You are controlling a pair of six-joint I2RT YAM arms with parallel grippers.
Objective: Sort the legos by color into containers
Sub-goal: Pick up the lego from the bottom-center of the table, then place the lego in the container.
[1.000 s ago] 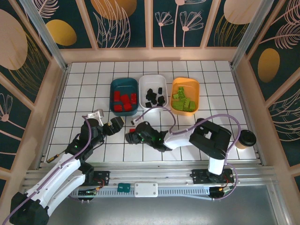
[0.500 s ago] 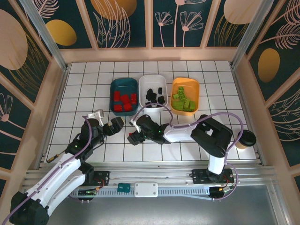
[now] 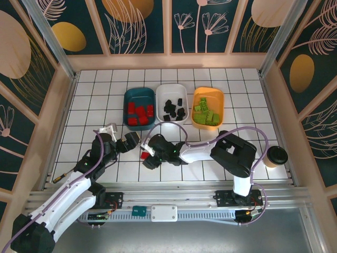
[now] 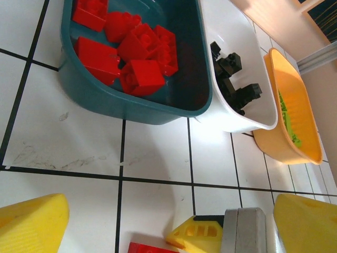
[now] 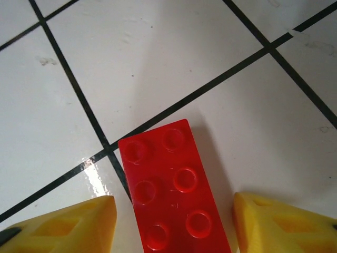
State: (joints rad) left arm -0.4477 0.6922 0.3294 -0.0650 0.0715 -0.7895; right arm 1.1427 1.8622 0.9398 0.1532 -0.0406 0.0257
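Lower centre of top view: lone loose red brick (image 5: 174, 200) lay on tile between right gripper (image 5: 174, 224) fingers, jaws wide, no contact. Pick step; next move needed squeeze, then carry to teal tray (image 3: 139, 95). Left gripper (image 3: 130, 141) wide, empty.

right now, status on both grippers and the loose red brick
Right gripper open, straddling red brick. Left gripper open, empty, close beside it. Teal tray just beyond.
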